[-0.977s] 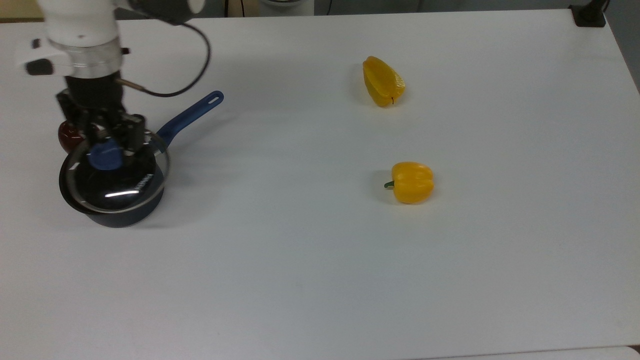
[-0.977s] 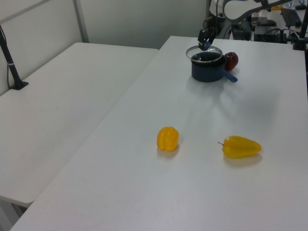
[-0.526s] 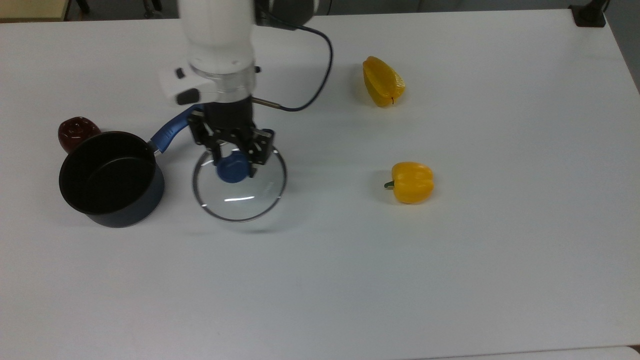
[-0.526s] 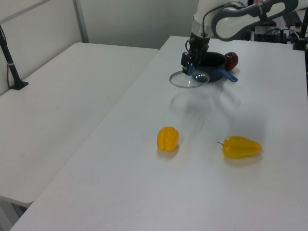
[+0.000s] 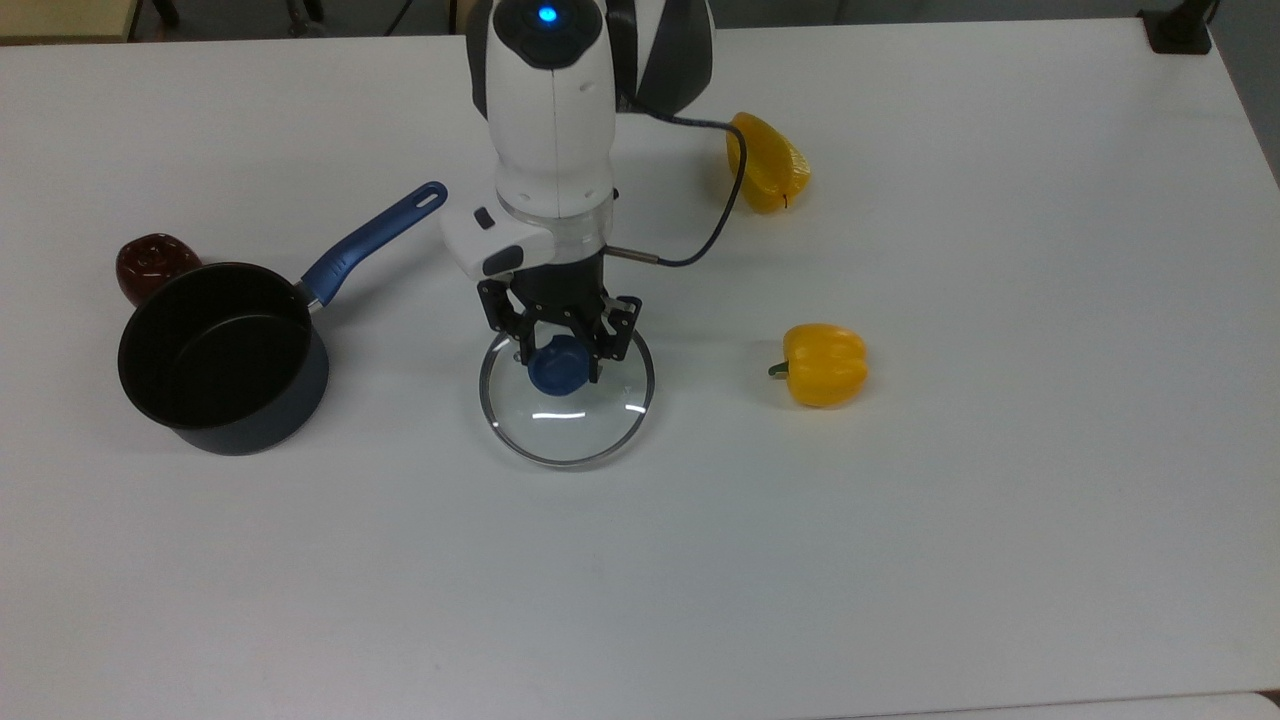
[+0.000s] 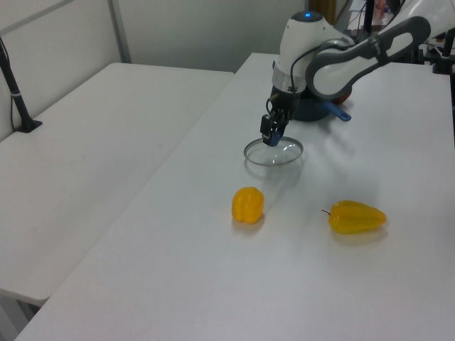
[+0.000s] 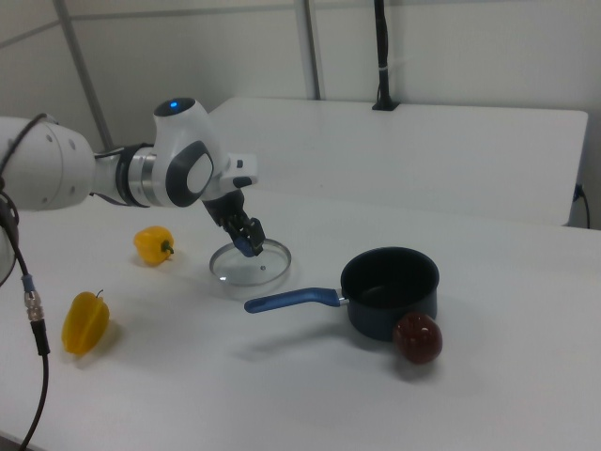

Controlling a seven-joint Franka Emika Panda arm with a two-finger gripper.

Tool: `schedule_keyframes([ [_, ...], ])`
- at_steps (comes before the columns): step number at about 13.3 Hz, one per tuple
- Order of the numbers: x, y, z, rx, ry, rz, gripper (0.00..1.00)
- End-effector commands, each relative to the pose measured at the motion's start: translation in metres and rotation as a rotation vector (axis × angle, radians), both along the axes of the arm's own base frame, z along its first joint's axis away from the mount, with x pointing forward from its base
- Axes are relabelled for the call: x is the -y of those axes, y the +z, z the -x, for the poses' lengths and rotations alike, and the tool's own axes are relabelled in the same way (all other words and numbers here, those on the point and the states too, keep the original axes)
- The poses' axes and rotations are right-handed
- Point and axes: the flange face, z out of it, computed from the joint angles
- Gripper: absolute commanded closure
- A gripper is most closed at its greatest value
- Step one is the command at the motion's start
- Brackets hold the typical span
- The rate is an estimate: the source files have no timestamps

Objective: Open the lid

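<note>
Two yellow peppers lie on the white table [image 5: 950, 560]: in the top view the rounder pepper [image 5: 824, 364] sits nearer the bottom edge, to the top view's right of the lid, and the longer pepper [image 5: 767, 163] lies farther up, partly behind the arm's cable. Lid [image 5: 567, 402] is off the saucepan, on or just above the bare table between the saucepan and the rounder pepper; whether its rim touches the table cannot be told. Gripper [image 5: 560, 365] points down over the lid, its jaws pinching the blue centre knob [image 5: 558, 368]. In the left view the lid [image 6: 274, 152] is just beyond the rounder pepper [image 6: 248, 204]. Saucepan [image 5: 222, 357] stands open and uncovered at the top view's left, well apart from the lid, blue handle angled up to the right. Dark red apple [image 5: 150, 262] touches the saucepan's far side.
</note>
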Motion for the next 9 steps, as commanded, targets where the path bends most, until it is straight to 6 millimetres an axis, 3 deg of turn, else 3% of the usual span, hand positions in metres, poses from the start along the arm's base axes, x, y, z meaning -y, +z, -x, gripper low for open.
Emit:
schedule_keyframes([
  [1, -0.017, -0.016, -0.002, 0.040, 0.039, 0.029, 0.56],
  [3, -0.019, -0.021, -0.003, 0.042, 0.045, 0.033, 0.46],
  [4, -0.018, -0.021, -0.002, 0.039, 0.044, 0.034, 0.12],
  [5, -0.018, -0.017, -0.001, 0.031, 0.043, 0.037, 0.00],
  [6, -0.017, -0.008, 0.002, 0.012, 0.039, 0.044, 0.00],
  [9, -0.004, 0.070, 0.033, -0.112, 0.099, 0.107, 0.00],
])
